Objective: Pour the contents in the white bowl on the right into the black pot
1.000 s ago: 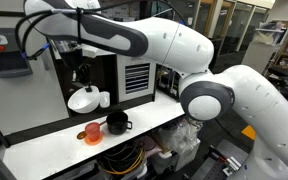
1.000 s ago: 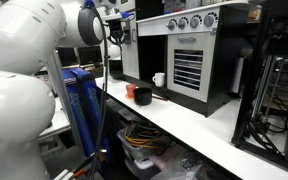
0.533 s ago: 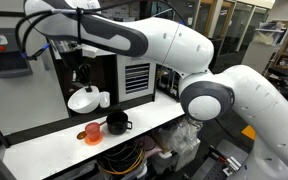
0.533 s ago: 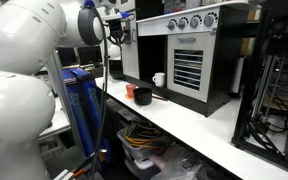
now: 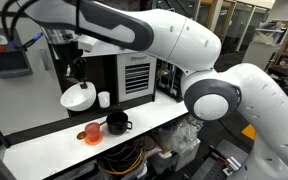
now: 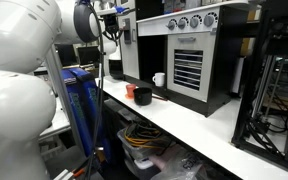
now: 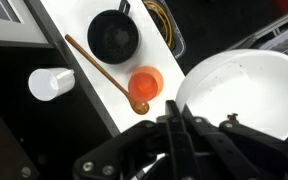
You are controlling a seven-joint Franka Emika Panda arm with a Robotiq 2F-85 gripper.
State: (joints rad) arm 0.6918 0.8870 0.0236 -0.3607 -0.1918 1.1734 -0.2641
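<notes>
My gripper (image 7: 176,128) is shut on the rim of the white bowl (image 7: 246,92), which I hold in the air. In an exterior view the bowl (image 5: 79,96) hangs tilted under the gripper (image 5: 76,74), up and to the left of the black pot (image 5: 117,123). The pot (image 7: 114,37) stands on the white counter with its short handle out. In the wrist view the bowl's inside looks plain white, and I cannot make out any contents. The pot (image 6: 142,97) also shows in the other exterior view, as does the bowl.
An orange cup (image 7: 145,83) stands next to the pot, with a wooden spoon (image 7: 96,68) lying behind them. A small white cup (image 7: 51,83) sits by the black toy oven (image 5: 134,75). The counter edge (image 5: 134,138) drops to cables and bins below.
The arm has risen and the bowl has shifted slightly up and to the left, away from the white cup. The grip stays shut.
</notes>
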